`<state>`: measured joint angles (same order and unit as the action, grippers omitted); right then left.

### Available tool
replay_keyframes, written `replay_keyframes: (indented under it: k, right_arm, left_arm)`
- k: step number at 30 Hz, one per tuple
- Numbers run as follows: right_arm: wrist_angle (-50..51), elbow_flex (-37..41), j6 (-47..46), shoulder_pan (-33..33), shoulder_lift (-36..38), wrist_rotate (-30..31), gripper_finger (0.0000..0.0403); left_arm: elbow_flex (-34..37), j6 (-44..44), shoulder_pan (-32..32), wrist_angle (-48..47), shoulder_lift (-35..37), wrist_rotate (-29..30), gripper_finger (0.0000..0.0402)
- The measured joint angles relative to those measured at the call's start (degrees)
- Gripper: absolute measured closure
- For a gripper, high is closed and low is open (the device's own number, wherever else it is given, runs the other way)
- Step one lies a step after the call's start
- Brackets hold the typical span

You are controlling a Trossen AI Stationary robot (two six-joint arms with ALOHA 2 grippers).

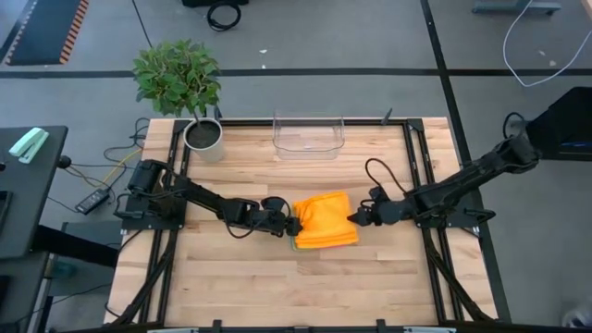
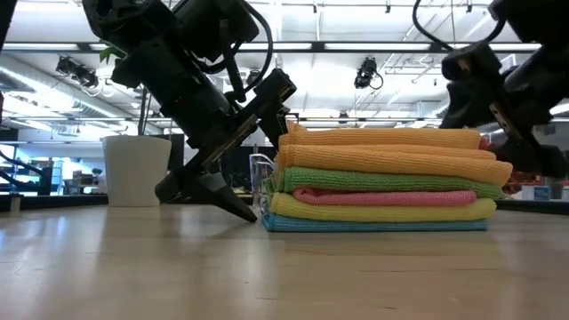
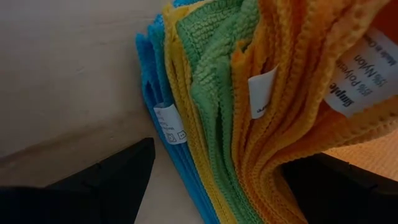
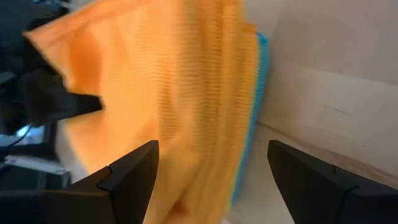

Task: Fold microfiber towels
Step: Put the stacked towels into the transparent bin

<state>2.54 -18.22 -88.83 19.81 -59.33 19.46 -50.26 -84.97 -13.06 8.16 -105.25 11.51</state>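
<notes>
Not done yet: microfiber towels (image 1: 325,220) sit folded, stacked; left gripper (image 1: 292,225) and right gripper (image 1: 356,218) flank them, fingers wide, empty.

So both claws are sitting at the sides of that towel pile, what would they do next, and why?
Probably close in together on the stack of towels. The left gripper and right gripper sit open at opposite edges of the stack, the left one's fingers low by the table, and nothing is held yet.
</notes>
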Motion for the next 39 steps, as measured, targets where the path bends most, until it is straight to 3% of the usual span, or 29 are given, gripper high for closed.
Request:
replay_keyframes:
  k: [13,21,28,34,39]
  right_arm:
    - [-12.6,-0.3,-4.8,0.6,-19.4,2.0,0.0095]
    - [-18.4,-0.2,-2.7,-1.2,-22.5,1.0,0.0095]
    - [-21.8,-0.1,-1.7,-1.7,-24.6,1.0,0.0095]
    - [-21.7,0.0,-1.7,-1.7,-24.7,1.0,0.0125]
    - [-21.9,0.0,-1.5,-1.8,-24.9,1.0,0.0195]
  left_arm:
    - [0.0,-0.6,-0.1,0.2,0.0,-0.2,0.0047]
    - [0.0,-0.2,-0.7,1.3,-1.6,1.1,0.0054]
    - [-0.1,-0.2,-0.7,11.4,-6.2,1.1,0.0080]
    - [-0.2,0.0,-0.8,11.7,-7.5,3.6,0.0130]
    - [-0.2,0.9,-0.8,11.2,-7.6,4.8,0.0232]
